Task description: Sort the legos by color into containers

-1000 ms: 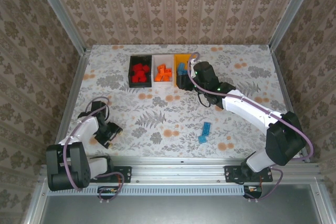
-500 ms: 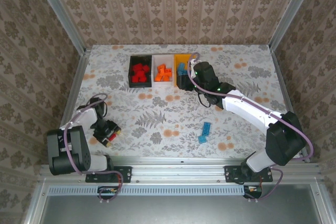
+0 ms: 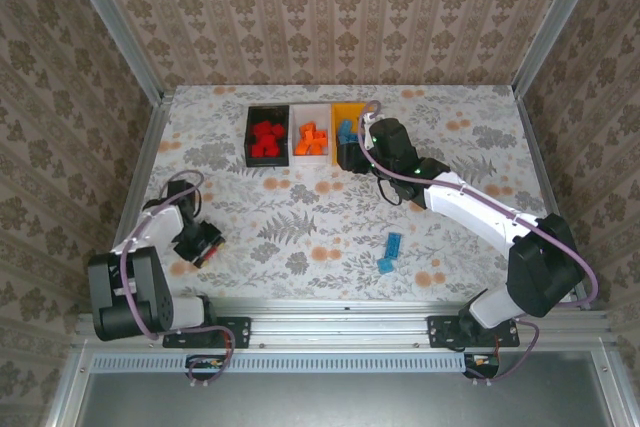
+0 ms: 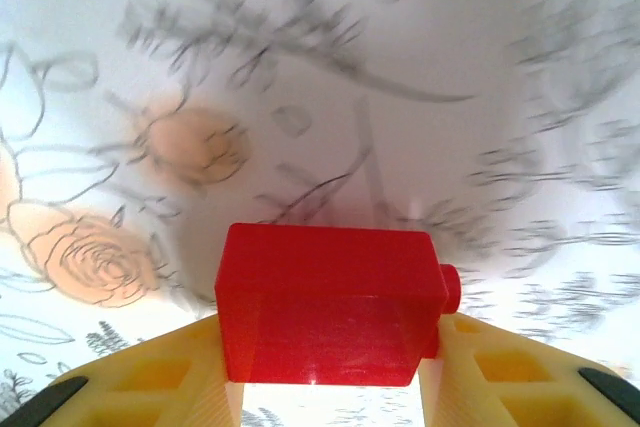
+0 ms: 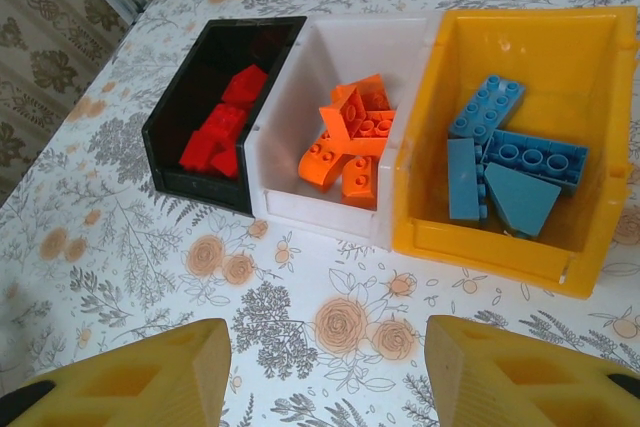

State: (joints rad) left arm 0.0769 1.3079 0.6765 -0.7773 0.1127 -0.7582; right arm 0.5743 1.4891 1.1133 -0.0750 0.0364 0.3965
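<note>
Near the left front of the flower-patterned surface, your left end effector sits low. Its wrist camera shows a red brick clamped between the two yellow fingers, with one stud poking out on the right side. You cannot tell whether the brick touches the surface beneath it, because the background there is blurred.

At the back, your right end effector hovers just in front of the three bins, its fingers standing apart with nothing between them. From its wrist view you see the bins in a row, side by side and touching. The black bin on the left holds red bricks. The white bin in the middle holds orange bricks. The orange-yellow bin on the right holds light blue bricks.

Two loose light blue bricks lie on the surface toward the near right, just beside each other. They are well apart from both end effectors and from the bins.
</note>
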